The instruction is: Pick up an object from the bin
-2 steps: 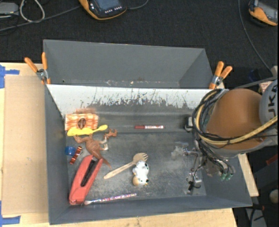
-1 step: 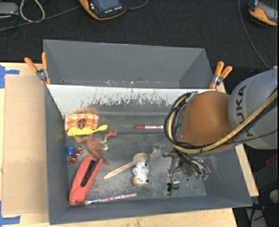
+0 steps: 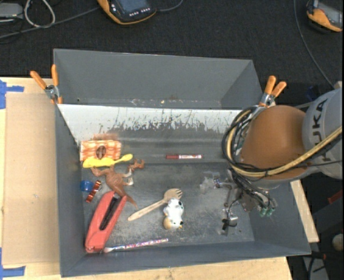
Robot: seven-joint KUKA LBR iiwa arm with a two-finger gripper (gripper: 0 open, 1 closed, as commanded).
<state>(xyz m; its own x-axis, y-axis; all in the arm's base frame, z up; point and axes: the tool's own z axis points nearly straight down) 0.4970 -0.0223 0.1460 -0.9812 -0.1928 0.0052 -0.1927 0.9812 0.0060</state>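
Orange cover (image 3: 274, 139) over bin (image 3: 154, 80), right corner seemingly bare

Bin (image 3: 160, 77): matt grey sheet metal, back wall scratched and worn bright. Spoon (image 3: 154, 206): bare pale wood, matt. Red cutter (image 3: 104, 220): smooth plastic, slight sheen. Brown dinosaur (image 3: 118, 184): matt plastic. My wrist cover (image 3: 274, 139): smooth, glossy orange shell.

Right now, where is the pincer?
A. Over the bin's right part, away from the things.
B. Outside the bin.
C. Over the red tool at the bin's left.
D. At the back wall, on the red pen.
A: the pincer is over the right part of the bin, with the spoon and white toy off to its left.
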